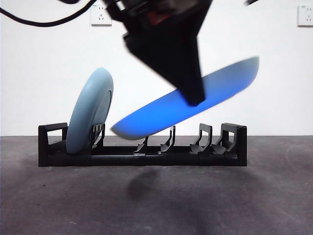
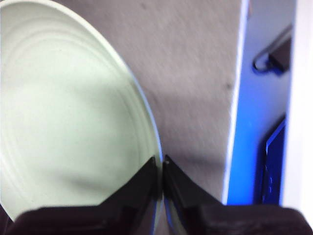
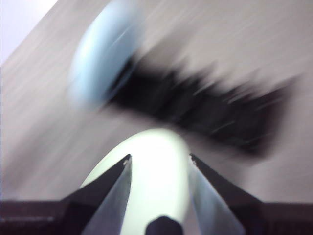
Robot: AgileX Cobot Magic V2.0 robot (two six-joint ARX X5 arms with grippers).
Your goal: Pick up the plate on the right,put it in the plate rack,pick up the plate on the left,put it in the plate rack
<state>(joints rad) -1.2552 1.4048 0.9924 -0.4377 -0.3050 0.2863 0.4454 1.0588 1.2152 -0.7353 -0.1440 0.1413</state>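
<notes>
Presently, the left hand (image 2: 160,164) was clenched on the rim of the bright blue round plate (image 1: 161,115), which hung tilted beneath it in front of the long black plastic plate rack (image 1: 142,157). One pale blue round plate (image 1: 90,110) stood racked; the second was not yet seated. The right hand (image 3: 160,161) was released.

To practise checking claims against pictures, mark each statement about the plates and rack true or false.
1. A pale blue plate stands in the plate rack. True.
2. That plate sits in the rack's middle slots. False: it stands at one end.
3. The left gripper is shut on the darker blue plate. True: its jaws pinch the rim.
4. The darker blue plate is already slotted upright in the rack. False: it hangs tilted in front of the rack, held in the air.
</notes>
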